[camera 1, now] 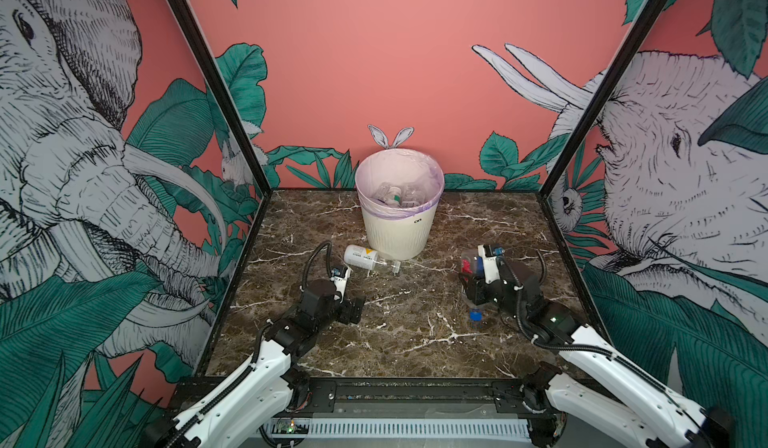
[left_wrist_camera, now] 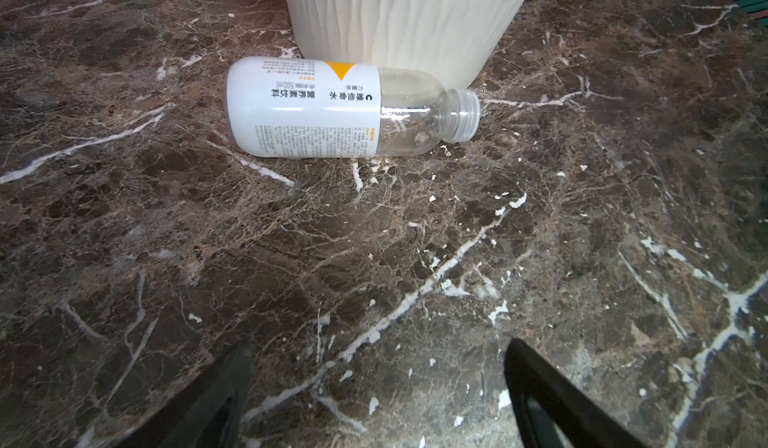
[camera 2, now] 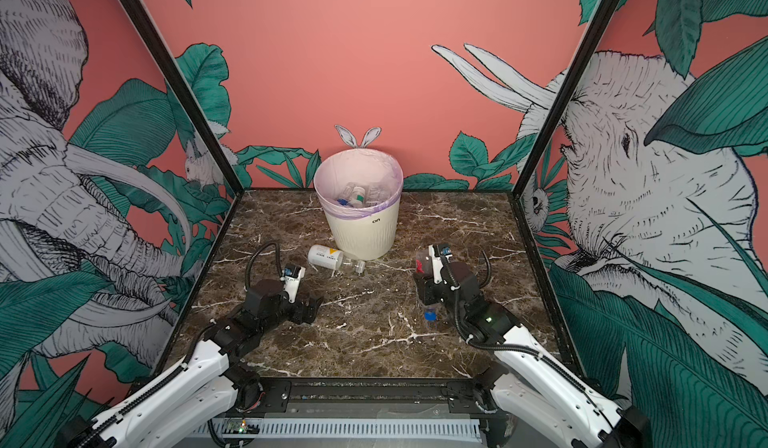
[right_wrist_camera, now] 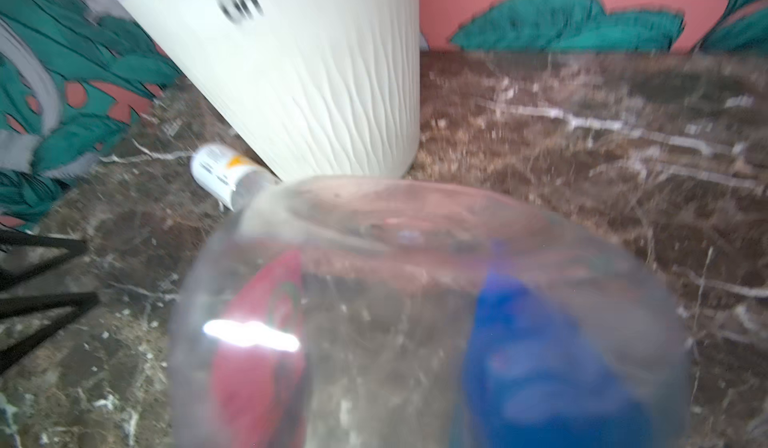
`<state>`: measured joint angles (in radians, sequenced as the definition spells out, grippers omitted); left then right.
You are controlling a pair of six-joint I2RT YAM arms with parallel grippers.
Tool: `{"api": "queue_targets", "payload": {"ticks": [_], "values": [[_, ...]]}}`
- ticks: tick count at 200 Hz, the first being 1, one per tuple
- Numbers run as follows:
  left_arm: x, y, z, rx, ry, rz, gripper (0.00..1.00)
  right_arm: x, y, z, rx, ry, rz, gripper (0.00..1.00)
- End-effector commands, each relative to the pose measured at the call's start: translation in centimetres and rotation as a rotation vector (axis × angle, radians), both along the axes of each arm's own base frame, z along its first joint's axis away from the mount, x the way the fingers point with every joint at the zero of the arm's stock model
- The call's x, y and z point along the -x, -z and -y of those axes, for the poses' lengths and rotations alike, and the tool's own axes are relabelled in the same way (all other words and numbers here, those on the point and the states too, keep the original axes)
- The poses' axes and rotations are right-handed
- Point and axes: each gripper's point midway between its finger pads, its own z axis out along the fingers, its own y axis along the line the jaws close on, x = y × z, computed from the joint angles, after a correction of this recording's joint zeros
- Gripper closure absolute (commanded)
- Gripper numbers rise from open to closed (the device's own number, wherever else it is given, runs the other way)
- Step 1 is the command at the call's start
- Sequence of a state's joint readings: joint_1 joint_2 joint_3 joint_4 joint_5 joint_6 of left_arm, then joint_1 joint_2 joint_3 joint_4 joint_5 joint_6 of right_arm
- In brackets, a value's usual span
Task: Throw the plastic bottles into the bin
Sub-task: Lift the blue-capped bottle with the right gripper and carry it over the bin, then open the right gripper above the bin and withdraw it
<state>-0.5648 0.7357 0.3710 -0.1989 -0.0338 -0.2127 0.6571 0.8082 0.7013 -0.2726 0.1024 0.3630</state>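
In both top views, some bottles lay in the bin, 1 white bottle lay on the table beside it, and the right gripper pinched a clear bottle. In the left wrist view, the left gripper was spread wide and empty. In the right wrist view, the clear bottle looked blurry, so 2 seemed left to throw.

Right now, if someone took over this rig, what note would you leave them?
Left gripper: open, empty, above the table, short of the white-label bottle, which lies uncapped beside the bin's base.
Right gripper: shut on a clear bottle with red and blue on it.
Done: several bottles sit in the bin.
Left: bin the held bottle, then the white-label one. The small blue piece near the right gripper is the held bottle's cap.
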Motion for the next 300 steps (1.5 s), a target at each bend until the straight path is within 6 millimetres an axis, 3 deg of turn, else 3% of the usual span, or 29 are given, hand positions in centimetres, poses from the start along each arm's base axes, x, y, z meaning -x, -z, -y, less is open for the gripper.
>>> {"api": "queue_targets", "payload": {"ticks": [1, 30, 36, 53, 67, 77, 84, 92, 95, 102, 111, 137, 154, 170, 219, 225, 228, 234, 267, 299, 300], "values": [[-0.1, -0.3, 0.2, 0.008, 0.01, 0.013, 0.04, -0.5, -7.5, -0.4, -0.045, 0.009, 0.13, 0.71], [-0.1, -0.3, 0.2, 0.006, 0.011, 0.013, 0.04, -2.8, -16.6, -4.2, -0.084, -0.07, 0.18, 0.67], [-0.1, -0.3, 0.3, 0.006, 0.012, 0.014, 0.04, -3.4, -19.4, -4.9, -0.101, -0.076, 0.204, 0.68], [-0.1, -0.3, 0.3, 0.008, 0.013, 0.014, 0.05, -6.9, -23.0, -7.3, -0.084, -0.057, 0.203, 0.68], [0.0, -0.3, 0.2, 0.007, 0.012, 0.014, 0.05, -10.6, -24.7, -9.9, -0.051, -0.049, 0.194, 0.68], [-0.1, -0.3, 0.2, 0.008, 0.009, 0.016, 0.04, -13.6, -24.4, -12.0, -0.036, -0.052, 0.168, 0.67], [-0.1, -0.4, 0.2, 0.01, 0.008, 0.02, 0.05, -15.3, -24.5, -12.9, -0.041, -0.052, 0.154, 0.6], [0.0, -0.4, 0.2, 0.011, 0.009, 0.021, 0.05, -17.2, -24.4, -13.3, -0.044, -0.032, 0.144, 0.39], [0.0, -0.4, 0.2, 0.011, 0.008, 0.021, 0.05, -18.3, -23.4, -13.7, -0.035, -0.018, 0.129, 0.28], [0.0, -0.4, 0.1, 0.012, 0.008, 0.021, 0.05, -19.8, -23.1, -13.4, -0.049, 0.012, 0.129, 0.03], [0.0, -0.4, 0.1, 0.014, 0.009, 0.023, 0.05, -21.6, -21.9, -12.8, -0.076, 0.052, 0.109, 0.01], [0.1, -0.5, 0.1, 0.013, 0.009, 0.023, 0.05, -23.3, -22.2, -13.0, -0.125, 0.049, 0.129, 0.01], [0.1, -0.4, 0.2, 0.014, 0.011, 0.021, 0.05, -21.9, -24.0, -13.8, -0.18, -0.015, 0.203, 0.01], [0.1, -0.5, 0.1, 0.014, 0.008, 0.024, 0.05, -19.8, -25.2, -12.8, -0.181, -0.023, 0.243, 0.01], [0.0, -0.5, 0.0, 0.011, -0.002, 0.024, 0.04, -15.7, -23.1, -9.2, -0.121, 0.008, 0.214, 0.01], [-0.1, -0.4, -0.1, 0.008, -0.005, 0.024, 0.04, -15.5, -22.1, -9.0, -0.11, 0.011, 0.198, 0.01], [-0.1, -0.5, -0.1, 0.007, -0.006, 0.026, 0.04, -14.6, -22.9, -8.4, -0.123, 0.011, 0.215, 0.01], [-0.2, -0.5, -0.1, 0.003, -0.011, 0.027, 0.04, -14.0, -22.7, -7.9, -0.121, 0.013, 0.218, 0.01], [-1.2, -0.3, -1.0, -0.019, -0.1, -0.002, 0.0, -10.8, -19.6, -5.1, -0.092, 0.043, 0.198, 0.01], [-2.5, -1.2, -0.6, 0.026, -0.175, -0.046, 0.0, -7.9, -14.9, -2.1, -0.027, 0.085, 0.161, 0.01], [-2.6, -1.2, -0.5, 0.027, -0.177, -0.047, 0.0, -7.9, -14.2, -2.1, -0.017, 0.085, 0.148, 0.01]]}}
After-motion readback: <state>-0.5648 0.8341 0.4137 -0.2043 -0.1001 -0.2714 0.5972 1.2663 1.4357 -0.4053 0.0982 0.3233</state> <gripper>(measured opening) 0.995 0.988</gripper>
